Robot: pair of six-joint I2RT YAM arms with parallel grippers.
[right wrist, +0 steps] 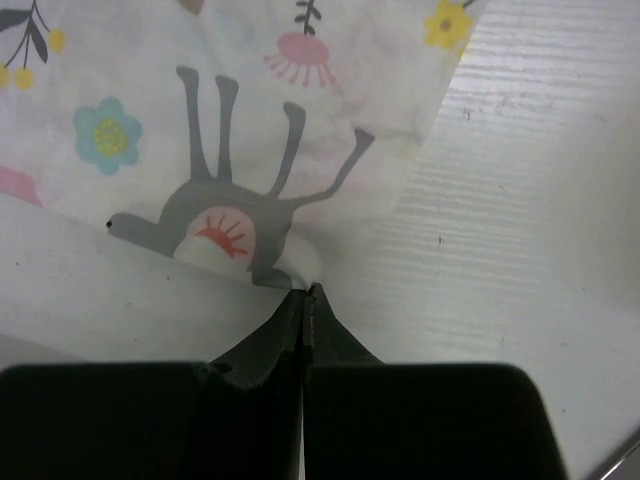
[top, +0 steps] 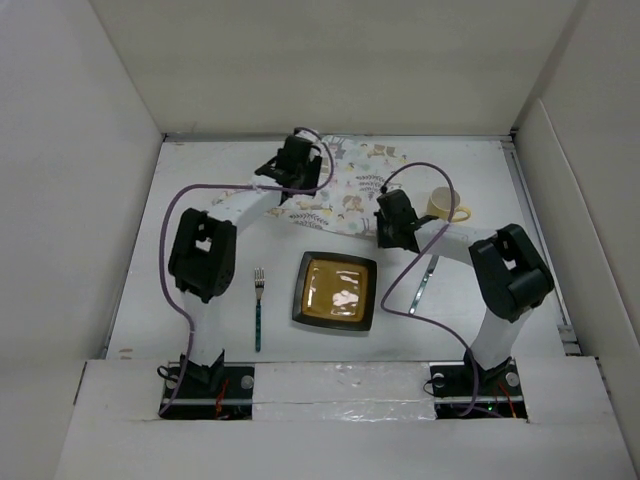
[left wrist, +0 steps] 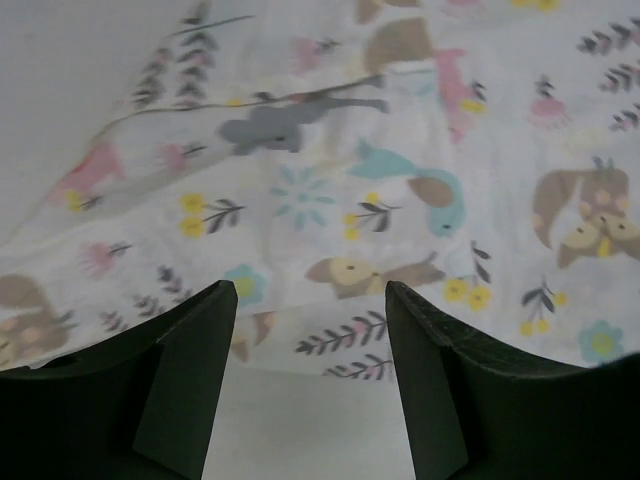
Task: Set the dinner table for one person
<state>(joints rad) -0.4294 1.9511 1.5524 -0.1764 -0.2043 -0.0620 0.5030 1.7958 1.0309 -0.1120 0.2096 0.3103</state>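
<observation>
Two arms reach out over the dinner table (top: 480,165), the white walled top everything sits on. Reference point is the black square plate (top: 335,291) with a yellow centre.

- Placemat (top: 350,185), animal/leaf print: just behind the plate, rumpled and skewed, not lying flat.
- Left gripper (top: 297,165): behind and slightly left of the plate, over the mat's left edge. In the wrist view its fingers (left wrist: 190,380) are spread wide with nothing between them. The printed cloth below has a crease across it.
- Right gripper (top: 395,228): behind-right of the plate, at the mat's corner. In the wrist view its fingers (right wrist: 285,330) are pressed fully together, pinching the cloth's edge, with a small pucker at the tips.
- Yellow cup (top: 441,203): behind-right of the plate, just beside the right gripper.
- Fork (top: 258,308), teal handle: left of the plate, tines pointing away from the arm bases.
- Silver utensil (top: 424,283): right of the plate, partly under the right arm. Can't tell what kind.
</observation>
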